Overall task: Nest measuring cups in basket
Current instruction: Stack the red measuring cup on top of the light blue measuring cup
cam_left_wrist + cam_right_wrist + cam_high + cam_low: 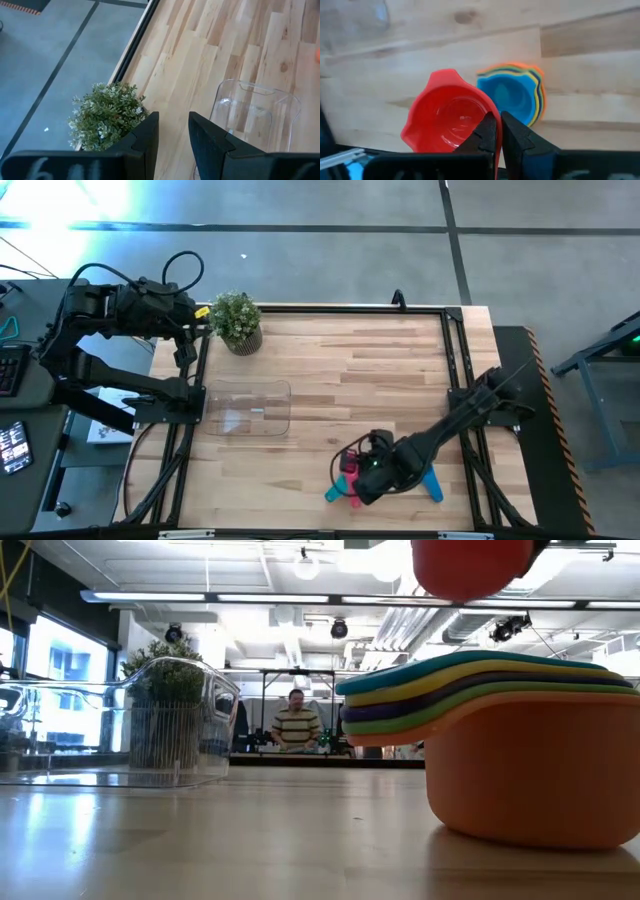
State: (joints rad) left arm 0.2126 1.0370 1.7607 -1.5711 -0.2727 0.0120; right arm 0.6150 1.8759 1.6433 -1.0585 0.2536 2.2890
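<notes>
Jaws clamped, the right gripper [498, 131] is holding the red-pink plastic measuring cup [447, 115] beside the nested, rainbow-coloured stack [517, 95], while the left gripper [172, 132] is waiting with fingers apart.

A red measuring cup [447, 117], beside it a nested stack [517, 95] banded blue, green, yellow, orange; clear basket [247, 408]; green plant [236, 318]; pale striped-wood bench [380, 370].
</notes>
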